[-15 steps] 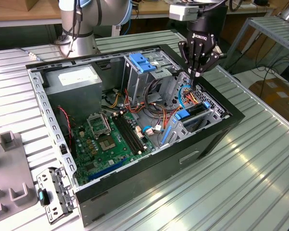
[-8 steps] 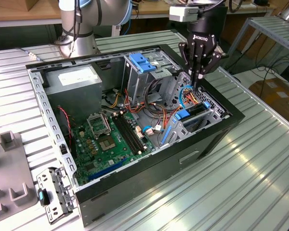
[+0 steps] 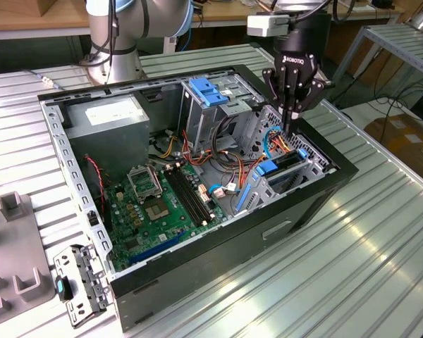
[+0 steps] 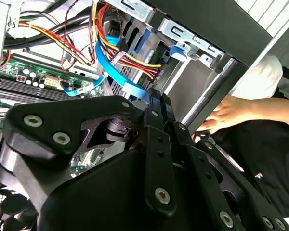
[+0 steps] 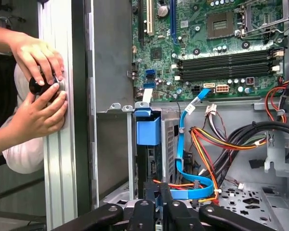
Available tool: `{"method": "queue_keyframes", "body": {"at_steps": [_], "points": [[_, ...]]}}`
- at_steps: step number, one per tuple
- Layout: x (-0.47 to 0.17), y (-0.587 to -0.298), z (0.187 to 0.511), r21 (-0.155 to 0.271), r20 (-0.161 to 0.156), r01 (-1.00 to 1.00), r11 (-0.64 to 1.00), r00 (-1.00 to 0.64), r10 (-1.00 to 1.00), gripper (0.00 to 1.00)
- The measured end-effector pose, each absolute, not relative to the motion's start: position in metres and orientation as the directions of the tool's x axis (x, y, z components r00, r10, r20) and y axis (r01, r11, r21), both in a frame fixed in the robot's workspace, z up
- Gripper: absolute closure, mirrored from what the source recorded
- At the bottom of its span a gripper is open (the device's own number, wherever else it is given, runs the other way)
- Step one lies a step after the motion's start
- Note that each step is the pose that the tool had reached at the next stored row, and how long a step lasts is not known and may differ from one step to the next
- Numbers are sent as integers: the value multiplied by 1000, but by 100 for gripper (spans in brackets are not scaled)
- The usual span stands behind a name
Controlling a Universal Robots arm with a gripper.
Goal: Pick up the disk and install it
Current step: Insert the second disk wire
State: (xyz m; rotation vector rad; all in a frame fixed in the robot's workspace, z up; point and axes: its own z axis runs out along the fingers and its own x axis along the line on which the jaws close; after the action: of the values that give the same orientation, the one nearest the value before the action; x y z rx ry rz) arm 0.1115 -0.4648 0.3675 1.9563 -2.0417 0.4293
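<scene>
gripper (image 3: 293,120) over drive cage (image 3: 285,172) | fingers (image 5: 166,207) narrow, together | disk (image 3: 285,163) mostly hidden in cage

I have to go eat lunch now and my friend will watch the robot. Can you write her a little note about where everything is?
Gripper: hanging at a tilt over the drive cage at the exterior view's right end of the open computer case.
Disk: looks to be standing on edge inside that cage, blue rail up, directly beneath the gripper.
Done: disk is off the table and in the cage.
Left: whether it is pushed fully home can't be told.
Careful: a person's hands are on the table's rail just outside the case.
</scene>
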Motion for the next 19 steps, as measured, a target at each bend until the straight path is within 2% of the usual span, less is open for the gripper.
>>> {"method": "queue_keyframes", "body": {"at_steps": [3, 8, 15, 19], "points": [[111, -465, 367, -20, 399, -999, 38, -43, -916, 84], [102, -467, 365, -30, 373, -999, 35, -43, -927, 84], [92, -473, 360, -60, 368, -998, 30, -50, -928, 84], [89, -478, 359, -85, 350, -996, 31, -58, -935, 84]]}}
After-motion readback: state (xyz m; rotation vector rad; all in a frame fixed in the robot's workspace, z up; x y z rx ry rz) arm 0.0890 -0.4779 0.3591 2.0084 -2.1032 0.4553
